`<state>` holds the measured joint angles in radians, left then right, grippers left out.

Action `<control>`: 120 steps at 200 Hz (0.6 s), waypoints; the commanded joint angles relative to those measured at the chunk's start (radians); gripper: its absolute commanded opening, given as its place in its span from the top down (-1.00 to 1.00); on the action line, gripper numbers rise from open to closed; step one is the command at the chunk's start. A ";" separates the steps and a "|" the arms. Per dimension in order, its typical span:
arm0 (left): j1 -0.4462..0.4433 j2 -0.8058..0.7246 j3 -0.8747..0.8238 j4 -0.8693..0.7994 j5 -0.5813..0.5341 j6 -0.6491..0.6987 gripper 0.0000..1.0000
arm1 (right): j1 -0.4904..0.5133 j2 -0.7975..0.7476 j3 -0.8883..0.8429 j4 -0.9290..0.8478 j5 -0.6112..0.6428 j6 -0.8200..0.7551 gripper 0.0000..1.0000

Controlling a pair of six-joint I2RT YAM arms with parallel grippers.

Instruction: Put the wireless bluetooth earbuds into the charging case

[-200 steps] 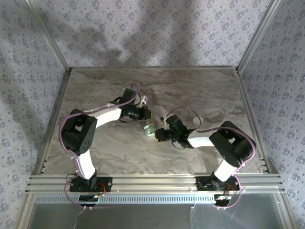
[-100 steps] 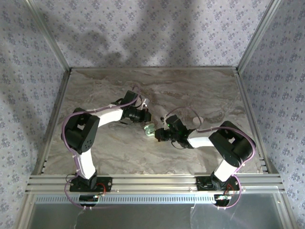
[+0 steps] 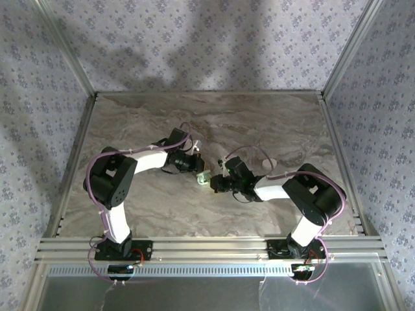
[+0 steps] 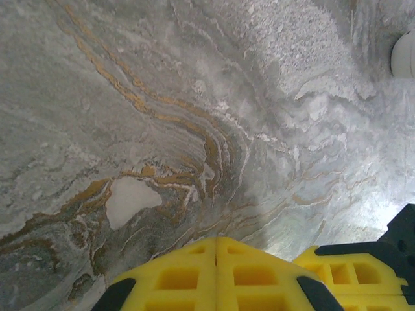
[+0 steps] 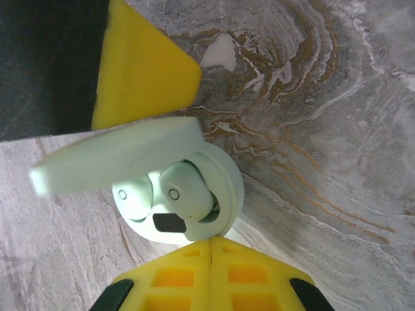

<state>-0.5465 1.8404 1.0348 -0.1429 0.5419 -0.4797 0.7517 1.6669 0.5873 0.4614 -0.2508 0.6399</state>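
My right tool (image 5: 212, 241) is pinched shut, empty; the open charging case (image 5: 224, 188) sits just above its tips in frame. Left tool (image 4: 216, 241), likewise shut, lies beyond the raised lid (image 5: 117, 155).

No legible text on anything.
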 commanded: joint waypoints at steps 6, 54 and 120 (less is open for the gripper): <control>-0.011 -0.019 -0.015 0.006 0.001 0.001 0.87 | 0.008 0.018 0.021 -0.007 -0.002 0.007 1.00; -0.018 -0.035 -0.036 0.015 -0.012 -0.007 0.87 | 0.008 0.009 0.025 -0.010 -0.004 0.006 1.00; -0.017 -0.111 -0.069 0.019 -0.068 -0.011 0.78 | 0.010 -0.044 0.022 -0.069 0.011 -0.004 1.00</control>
<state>-0.5587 1.8114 0.9821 -0.1295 0.5041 -0.4843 0.7536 1.6653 0.5880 0.4381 -0.2504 0.6395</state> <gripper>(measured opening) 0.091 0.053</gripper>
